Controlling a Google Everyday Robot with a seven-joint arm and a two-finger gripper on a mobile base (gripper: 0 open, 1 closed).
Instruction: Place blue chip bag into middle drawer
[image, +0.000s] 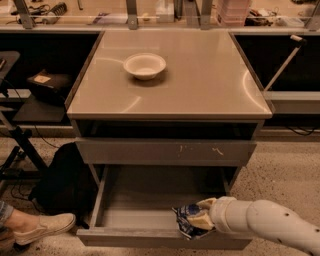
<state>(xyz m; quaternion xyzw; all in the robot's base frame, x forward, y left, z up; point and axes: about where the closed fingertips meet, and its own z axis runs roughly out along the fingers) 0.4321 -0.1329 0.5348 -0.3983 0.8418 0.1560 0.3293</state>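
Note:
The blue chip bag (185, 220), crinkled dark blue foil with white print, is held in my gripper (200, 216), which is shut on it. The bag hangs low inside the front right corner of the drawer (135, 218), which is pulled open at the bottom of the cabinet, with a flat grey floor and a plain front panel. My white arm (267, 226) reaches in from the lower right. I cannot tell whether the bag touches the drawer floor.
Above the open drawer is a closed grey drawer front with pale scratch marks (165, 151). A white bowl (144, 65) sits on the tan cabinet top (210, 85). A black bag (62, 182) and a person's shoe (42, 227) lie on the floor at left.

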